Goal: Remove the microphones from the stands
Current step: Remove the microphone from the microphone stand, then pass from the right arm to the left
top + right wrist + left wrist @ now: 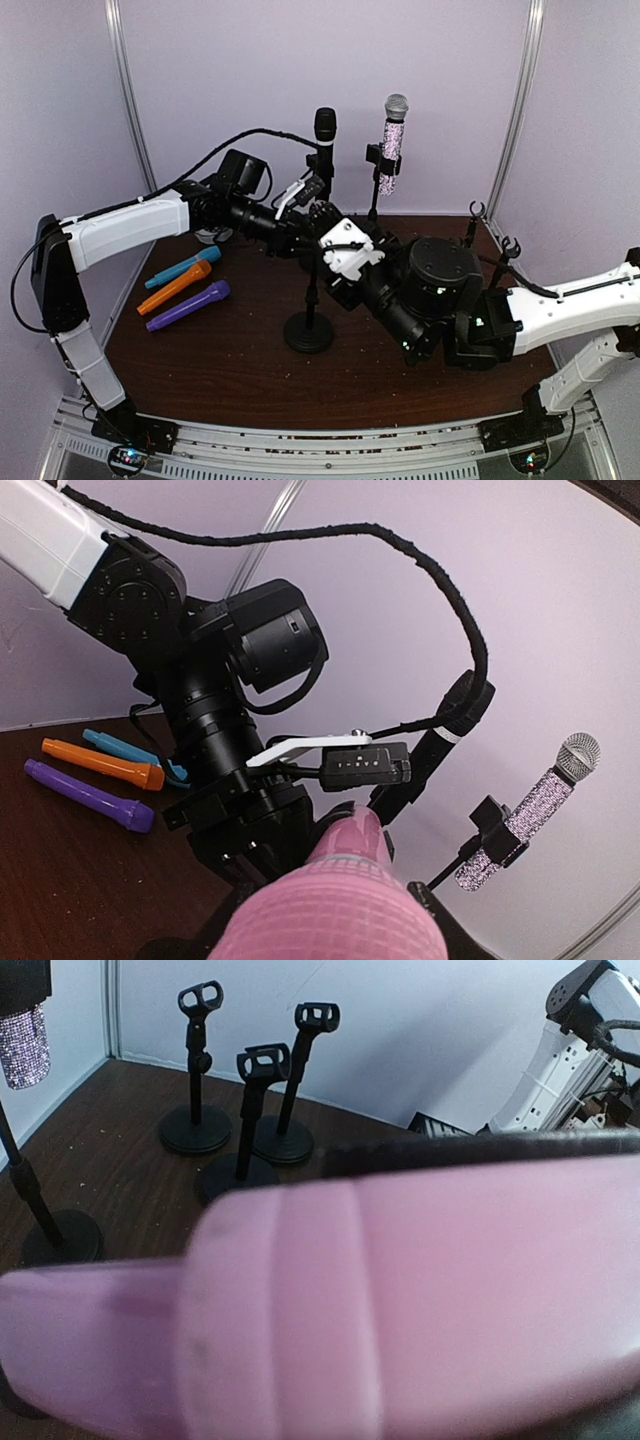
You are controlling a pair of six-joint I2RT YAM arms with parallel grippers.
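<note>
Left wrist view: blurred pink microphone (pixel 400 1290) edge to edge, ends cut off

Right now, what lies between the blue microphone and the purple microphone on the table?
The orange microphone lies between the blue microphone and the purple microphone, the three side by side. The top view shows it, the right wrist view too.
</note>
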